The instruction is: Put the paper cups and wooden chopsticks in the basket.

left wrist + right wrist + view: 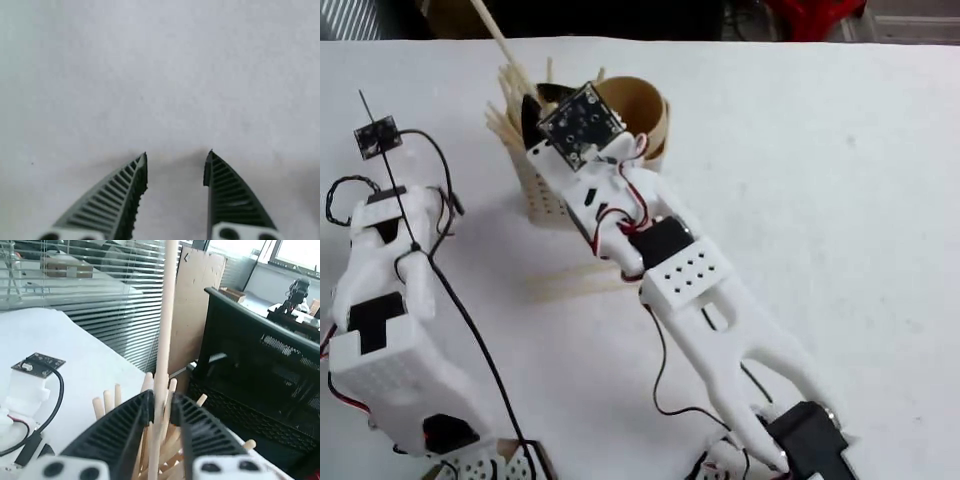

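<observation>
The white table (840, 200) is taking up most of the room. The right arm (690, 280) is stretching across it to the basket (545, 195). The left arm (390, 290) is sitting off to the side.

The brown cup (645, 120) is sitting right at the basket, partly under the arm, and I cannot tell if it is inside. A bunch of sticks (505, 115) is standing in the basket. Some loose sticks (575, 282) are lying flat on the table near the basket.

The right gripper (161, 402) is squeezing one stick (166, 315), which is pointing up over the bunch. The left gripper (177, 160) is hanging over bare table with its jaws apart and nothing between them.

The held stick is long and thin, so I think it could tip and fall outside the basket when it is let go. The arm is very close to the basket and could knock it or the cup over. The flat sticks could be hard to pinch.

I am not seeing any words to read.
</observation>
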Robot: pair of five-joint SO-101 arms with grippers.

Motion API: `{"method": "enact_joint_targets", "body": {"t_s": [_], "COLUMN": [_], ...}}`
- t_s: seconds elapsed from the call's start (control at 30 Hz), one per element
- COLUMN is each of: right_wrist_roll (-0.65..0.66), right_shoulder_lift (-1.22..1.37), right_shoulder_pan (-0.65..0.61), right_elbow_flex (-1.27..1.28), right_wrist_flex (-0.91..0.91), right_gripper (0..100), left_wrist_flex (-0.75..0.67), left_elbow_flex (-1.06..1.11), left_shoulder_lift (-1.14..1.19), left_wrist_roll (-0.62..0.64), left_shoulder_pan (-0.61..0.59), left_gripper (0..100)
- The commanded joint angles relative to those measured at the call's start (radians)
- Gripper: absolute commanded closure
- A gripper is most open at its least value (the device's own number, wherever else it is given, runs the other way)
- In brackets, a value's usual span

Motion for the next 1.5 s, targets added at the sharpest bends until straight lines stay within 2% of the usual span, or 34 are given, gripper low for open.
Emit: {"method": "enact_joint_targets", "body": {"t_s": [0.0,0.2,0.27,0.47,0.67,0.73,0.87,0.97,1.1,1.37,1.47], "right_wrist_roll": [-0.008,-0.008,-0.008,0.002,0.006,0.069,0.287,0.446,0.592,0.634,0.634], "right_shoulder_lift": [-0.050,-0.061,-0.088,-0.282,-0.559,-0.582,-0.479,-0.343,-0.153,0.186,0.272], "right_shoulder_pan": [0.013,0.013,0.015,-0.030,-0.054,-0.085,-0.154,-0.176,-0.177,-0.206,-0.211], "right_elbow_flex": [-0.009,-0.009,-0.009,-0.015,-0.035,-0.043,0.028,0.138,0.264,0.255,0.221], "right_wrist_flex": [0.025,0.025,0.077,0.515,0.914,1.024,1.148,1.127,0.955,0.661,0.613], "right_gripper": [82.5,82.3,82.4,98.8,87.2,86.2,86.2,86.0,85.8,85.8,85.8], "left_wrist_flex": [-0.017,-0.017,-0.017,-0.017,-0.017,-0.017,-0.017,-0.017,-0.017,-0.017,-0.017], "left_elbow_flex": [-0.017,-0.017,-0.017,-0.017,-0.017,-0.017,-0.017,-0.017,-0.017,-0.017,-0.017], "left_shoulder_lift": [-0.007,-0.007,-0.007,-0.007,-0.007,-0.007,-0.007,-0.007,-0.007,-0.007,-0.007], "left_wrist_roll": [-0.008,-0.008,-0.008,-0.008,-0.008,-0.008,-0.008,-0.008,-0.008,-0.008,-0.008], "left_shoulder_pan": [0.008,0.008,0.008,0.008,0.008,0.008,0.008,0.008,0.008,0.008,0.008], "left_gripper": [80,80,80,80,80,80,80,80,80,80,80]}}
